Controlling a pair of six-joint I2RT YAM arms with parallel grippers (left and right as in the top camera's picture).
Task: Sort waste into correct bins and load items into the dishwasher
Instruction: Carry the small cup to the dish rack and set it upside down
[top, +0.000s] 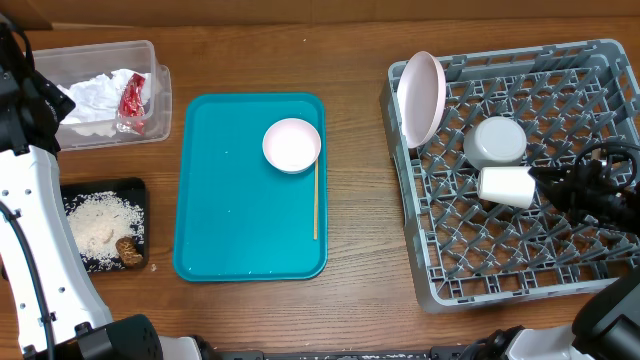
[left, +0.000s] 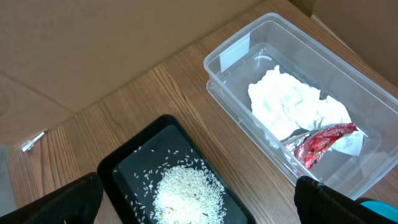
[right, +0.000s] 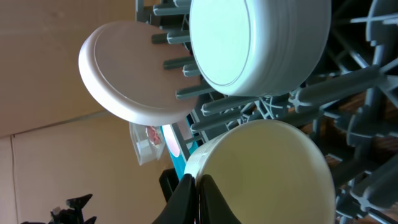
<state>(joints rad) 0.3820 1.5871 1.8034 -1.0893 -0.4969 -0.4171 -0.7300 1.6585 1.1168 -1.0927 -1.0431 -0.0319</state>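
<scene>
Reaching in from the frame's right with right claw (right: 197, 193) pinched shut against the small white cup (top: 505, 187), left claw (left: 199, 202) gaping empty, upper left.

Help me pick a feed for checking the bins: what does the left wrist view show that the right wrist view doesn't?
Only left wrist: the rice crumbs in the black tray, and a plain look at the crumpled napkin.
Only right wrist: the pink plate standing against the pegs of the rack, the grey bowl and the white cup.
Both: a sliver of the teal tray, the black tray, and the clear tub with its red wrapper, tiny and distant from the right wrist.
</scene>
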